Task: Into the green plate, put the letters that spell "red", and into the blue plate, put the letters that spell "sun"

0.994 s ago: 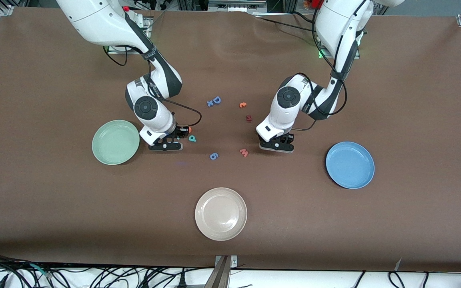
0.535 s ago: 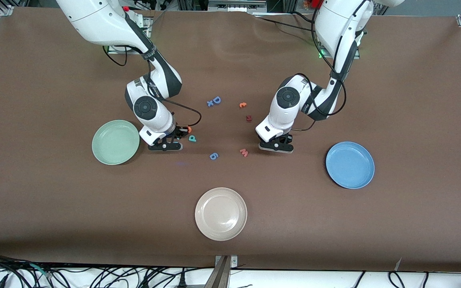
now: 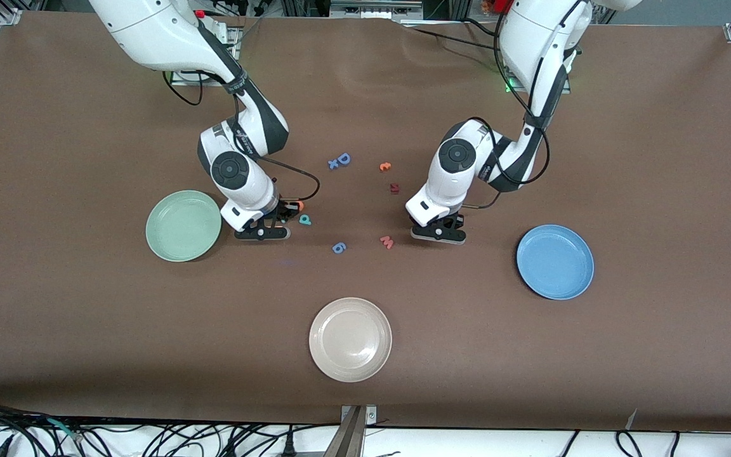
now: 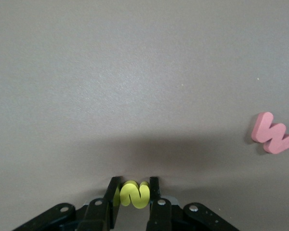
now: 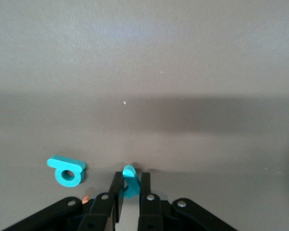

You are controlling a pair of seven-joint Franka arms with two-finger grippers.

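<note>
Both arms pinch their first letters at the table, ready to lift.

The left gripper is clenched on the yellow "s", low at the brown table, just beside the pink "w"; the right gripper grips the teal "r", with the teal "d" and orange "e" lying beside it. This looks like the pick-up step: next each arm would need to lift clear and carry, the right to the green plate close by toward its end of the table, the left to the blue plate toward the other end. Both plates are bare. A beige-white plate sits near the front edge; a blue "D", an orange letter, a dark red letter and a blue letter lie mid-table. Cables trail along that edge.
</note>
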